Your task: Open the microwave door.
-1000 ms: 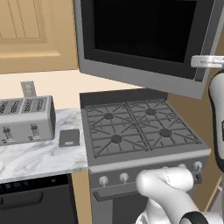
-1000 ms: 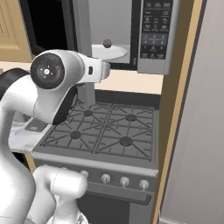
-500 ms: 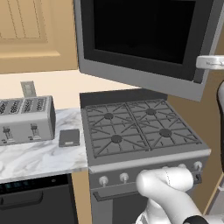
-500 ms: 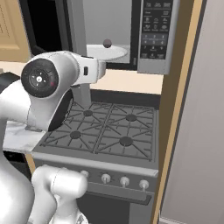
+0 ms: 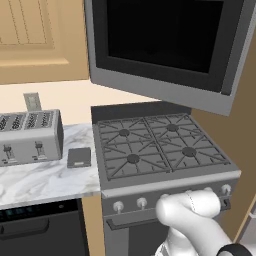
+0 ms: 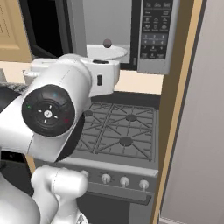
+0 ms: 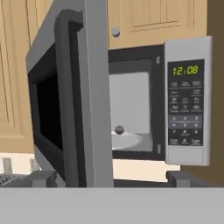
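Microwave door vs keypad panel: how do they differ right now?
The microwave door is swung out on its left hinge, almost edge-on to the hand camera; the keypad panel stays flush on the microwave. The door holds a black window; the panel holds buttons and a lit 12:08 clock. The door is much wider. Both have grey frames.

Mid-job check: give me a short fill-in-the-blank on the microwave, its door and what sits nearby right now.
1. The microwave door is swung ____, so the cavity shows.
2. The microwave keypad display reads ____.
3. Right below the microwave sits a gas stove with ____ burners.
4. On the marble counter, left of the stove, stands a silver ____.

Missing words: open; 12:08; four; toaster
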Controlling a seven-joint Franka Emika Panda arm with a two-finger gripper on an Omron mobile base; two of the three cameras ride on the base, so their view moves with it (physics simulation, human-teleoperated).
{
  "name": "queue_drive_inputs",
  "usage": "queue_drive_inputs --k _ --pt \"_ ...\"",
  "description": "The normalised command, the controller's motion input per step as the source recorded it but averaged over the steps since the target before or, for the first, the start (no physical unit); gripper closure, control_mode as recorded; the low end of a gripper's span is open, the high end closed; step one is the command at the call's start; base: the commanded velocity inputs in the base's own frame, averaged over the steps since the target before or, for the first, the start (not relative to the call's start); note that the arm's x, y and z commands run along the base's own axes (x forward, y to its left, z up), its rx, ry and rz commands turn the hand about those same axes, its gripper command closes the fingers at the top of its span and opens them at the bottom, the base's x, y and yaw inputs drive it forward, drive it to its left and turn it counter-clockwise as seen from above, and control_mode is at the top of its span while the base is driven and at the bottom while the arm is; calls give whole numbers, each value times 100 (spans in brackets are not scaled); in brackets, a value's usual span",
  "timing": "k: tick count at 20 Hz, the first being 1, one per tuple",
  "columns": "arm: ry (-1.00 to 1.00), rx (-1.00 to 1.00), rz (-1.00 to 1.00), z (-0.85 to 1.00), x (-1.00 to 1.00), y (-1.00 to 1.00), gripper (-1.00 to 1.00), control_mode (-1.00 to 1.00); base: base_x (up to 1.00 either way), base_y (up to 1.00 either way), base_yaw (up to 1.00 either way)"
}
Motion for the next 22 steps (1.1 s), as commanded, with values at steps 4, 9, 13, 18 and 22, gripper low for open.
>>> queue_drive_inputs --k 4,9,13,18,22 --pt "-7 -24 7 0 -34 -31 -100 -100 0 0 0" --pt "-5 -44 19 -15 0 -7 -100 -100 0 0 0" --pt "0 -48 22 -34 17 0 -100 -100 0 0 0" --pt "-1 -42 22 -52 40 0 -100 -100 0 0 0" --pt "-8 -33 17 -40 50 0 -100 -100 0 0 0"
